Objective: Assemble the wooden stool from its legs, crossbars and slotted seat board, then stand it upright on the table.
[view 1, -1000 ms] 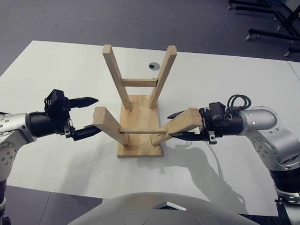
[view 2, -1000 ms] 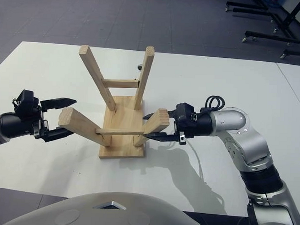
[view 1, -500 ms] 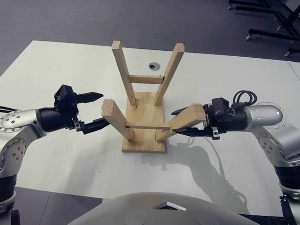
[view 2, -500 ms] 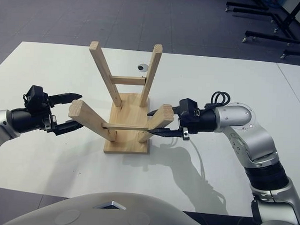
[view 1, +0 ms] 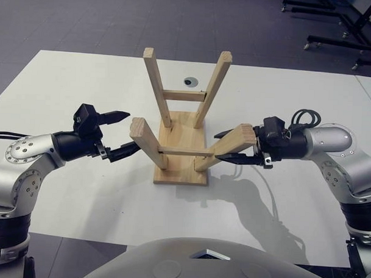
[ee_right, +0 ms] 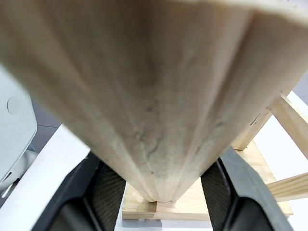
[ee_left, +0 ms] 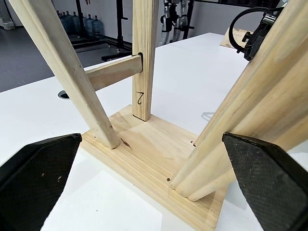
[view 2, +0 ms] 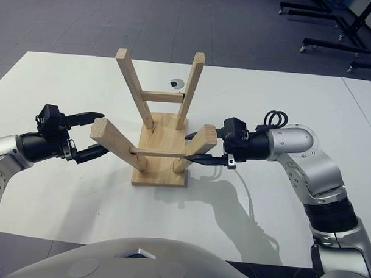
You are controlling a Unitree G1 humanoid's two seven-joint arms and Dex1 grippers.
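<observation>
Pale wood throughout, the stool (view 1: 183, 130) is upside down on the white table (view 1: 65, 86) between the two sets of jaws, its seat board (view 1: 179, 175) flat on the table and four legs pointing up. The left jaws are spread wide and hold nothing. The top end of the near-left leg (view 1: 144, 139) lies just past their tips, and the lower fingertip (view 1: 131, 149) is close against that leg's side, though contact cannot be told. In the left wrist view both black pads (ee_left: 33, 183) sit far apart, with the board and legs in the gap beyond them.

Between the two sets of jaws, a thin crossbar (view 1: 186, 152) joins the near legs and another crossbar (view 1: 184, 95) joins the two far legs (view 1: 157, 83). The left wrist view shows that far bar's end let into a notch in its leg, and all the leg feet seated in the board.

The right jaws are clenched on the upper end of the near-right leg (view 1: 231, 147). In the right wrist view the pads (ee_right: 108, 190) press its two sides. A small round hole (view 1: 189, 82) lies in the table beyond the stool
</observation>
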